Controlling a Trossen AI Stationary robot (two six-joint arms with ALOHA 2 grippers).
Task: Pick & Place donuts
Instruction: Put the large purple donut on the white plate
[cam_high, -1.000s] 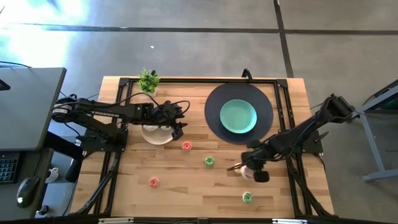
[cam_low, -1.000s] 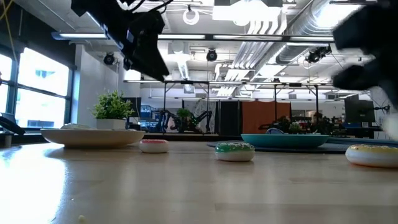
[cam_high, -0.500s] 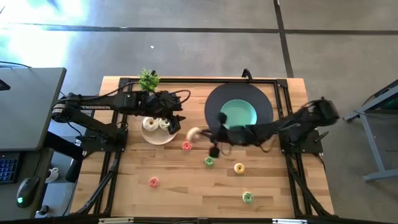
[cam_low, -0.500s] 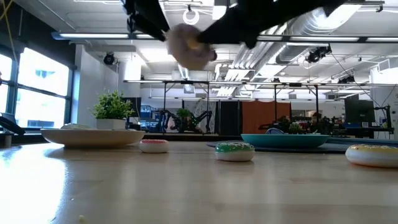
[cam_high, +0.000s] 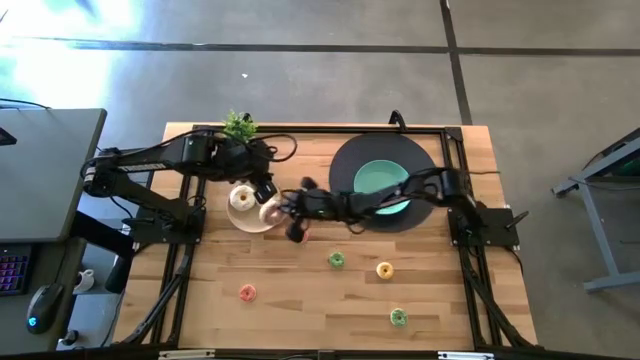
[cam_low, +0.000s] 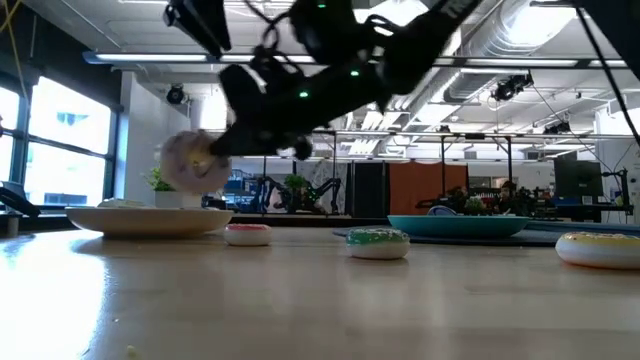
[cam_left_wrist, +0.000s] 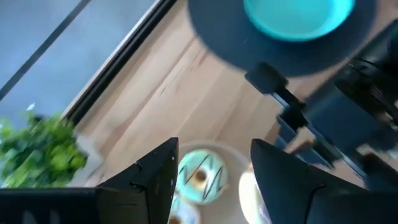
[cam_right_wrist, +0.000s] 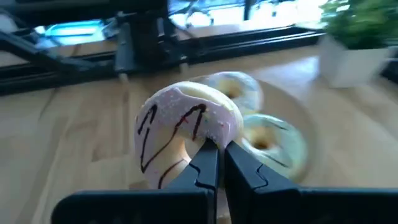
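Observation:
My right gripper (cam_high: 284, 212) reaches across from the table's right and is shut on a large pink-iced donut (cam_right_wrist: 186, 134), held over the right rim of the beige plate (cam_high: 247, 222). The donut also shows in the low view (cam_low: 193, 163), above the plate. A white donut (cam_right_wrist: 233, 87) and a cream-green donut (cam_right_wrist: 272, 140) lie flat on the plate. My left gripper (cam_left_wrist: 214, 148) is open and empty above the plate's far side (cam_high: 262, 186). Small donuts lie on the table: red (cam_high: 247, 292), green (cam_high: 337, 259), yellow (cam_high: 385, 269), green (cam_high: 398, 317). My right gripper pinches the pink-iced donut's ring (cam_right_wrist: 198, 155) between its two fingers, on the side nearest the gripper. The fingers come about level from the table's right. The donut stands tilted on edge, iced face toward the wrist, lifted clear above the plate.
A teal plate (cam_high: 385, 178) sits on a dark round mat (cam_high: 350, 195) at the far right. A potted plant (cam_high: 238, 127) stands at the far edge behind the beige plate. The two arms are close together over the beige plate. A black frame (cam_high: 330, 130) runs around the tabletop.
My right gripper has carried the pink-iced donut, lifted clear, from the table's near right toward the left, ending over the beige plate's right rim. My left gripper has drawn back from the plate's right rim toward the far left.

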